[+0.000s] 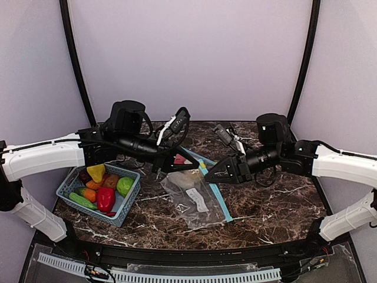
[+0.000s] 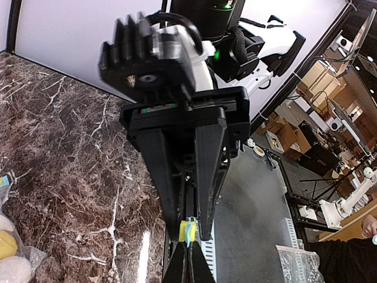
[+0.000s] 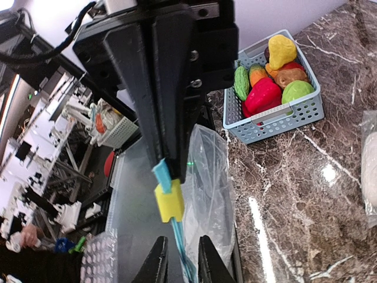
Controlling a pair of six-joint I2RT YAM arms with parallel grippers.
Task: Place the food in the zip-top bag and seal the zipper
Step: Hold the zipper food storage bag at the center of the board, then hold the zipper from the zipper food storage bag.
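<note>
The clear zip-top bag (image 1: 194,203) hangs above mid-table with a cream food piece (image 1: 187,180) inside. Its blue zipper strip (image 1: 221,203) runs along the right edge. My left gripper (image 1: 196,167) is shut on the end of that strip (image 3: 162,175), just past the yellow slider (image 3: 169,201). My right gripper (image 3: 179,259) faces it from the other side of the slider (image 2: 188,232). Its jaws stand slightly open, with the strip running between them. More food, yellow (image 1: 96,172), red (image 1: 106,198) and green (image 1: 124,186), sits in the basket.
The teal lattice basket (image 1: 66,190) stands at the left front of the marble table; in the right wrist view its wall (image 3: 277,121) shows at upper right. Both arms meet over the bag's far corner.
</note>
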